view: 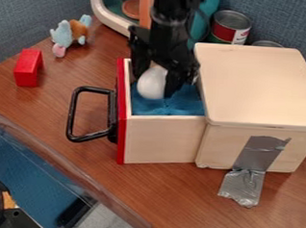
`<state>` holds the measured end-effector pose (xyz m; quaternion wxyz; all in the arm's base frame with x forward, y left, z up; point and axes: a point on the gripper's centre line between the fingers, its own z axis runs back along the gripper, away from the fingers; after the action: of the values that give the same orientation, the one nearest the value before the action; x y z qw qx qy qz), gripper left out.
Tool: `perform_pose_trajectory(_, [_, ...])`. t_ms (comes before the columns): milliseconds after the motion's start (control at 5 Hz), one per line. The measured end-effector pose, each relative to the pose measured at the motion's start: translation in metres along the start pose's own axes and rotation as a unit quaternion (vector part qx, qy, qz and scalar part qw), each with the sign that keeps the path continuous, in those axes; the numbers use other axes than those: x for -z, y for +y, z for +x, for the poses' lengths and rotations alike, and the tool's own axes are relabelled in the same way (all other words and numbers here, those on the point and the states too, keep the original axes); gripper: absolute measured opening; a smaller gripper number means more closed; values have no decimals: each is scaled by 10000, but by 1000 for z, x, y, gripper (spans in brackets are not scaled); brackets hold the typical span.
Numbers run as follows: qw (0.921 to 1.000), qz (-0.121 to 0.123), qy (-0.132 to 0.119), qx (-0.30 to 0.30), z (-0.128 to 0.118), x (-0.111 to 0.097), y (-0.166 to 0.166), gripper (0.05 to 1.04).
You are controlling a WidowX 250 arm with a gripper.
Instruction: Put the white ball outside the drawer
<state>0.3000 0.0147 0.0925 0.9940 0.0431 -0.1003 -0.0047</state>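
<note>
"What is the biggest thing in front of you?"

"Your brown wooden table (pixel 69 174). On it sits the pale wooden box (pixel 263 85), and from its side the wooden drawer (pixel 160 140) stands open, with a red front and a blue lining."

"And my gripper (pixel 155 86)?"

"Your black gripper hangs down into the drawer from the view's top edge. I can't tell you whether it is gripping your white ball."

"What else is around it?"

"Your black drawer handle (pixel 72 114) sticks out from the red front. Silver duct tape (pixel 260 153) runs from the box's near face down onto the table. Behind the box you have a metal can (pixel 231 26). Beyond the handle are a small plush toy (pixel 69 32) and, smaller, a red toy block (pixel 27 68)."

"Where is the ball?"

"Your white ball (pixel 151 83) is inside the drawer's walls, nearer the red front than the box. It is right at the gripper's lower end, which covers part of its top. You have the blue lining around its lower part; I can't tell whether it touches that lining."
</note>
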Motion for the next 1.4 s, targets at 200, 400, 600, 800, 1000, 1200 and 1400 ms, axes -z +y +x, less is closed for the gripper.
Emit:
perform_pose_trajectory(200, [9989, -143, -430, -77, 10, -40, -2, 814])
perform_pose_trajectory(400, [9969, -228, -699, -285, 16, -70, 10, 814])
perform_pose_trajectory(600, [9946, -121, -732, -721, 24, -77, 44, 814])
perform_pose_trajectory(800, [9903, -39, -578, -1263, 35, -69, 88, 814])
perform_pose_trajectory(1000, [9825, -232, -164, -1839, 44, -39, 126, 814])
perform_pose_trajectory(1200, [9778, -251, 184, -2070, 51, -4, 144, 814])
perform_pose_trajectory(1400, [9766, -272, 527, -2068, 53, 31, 147, 814])
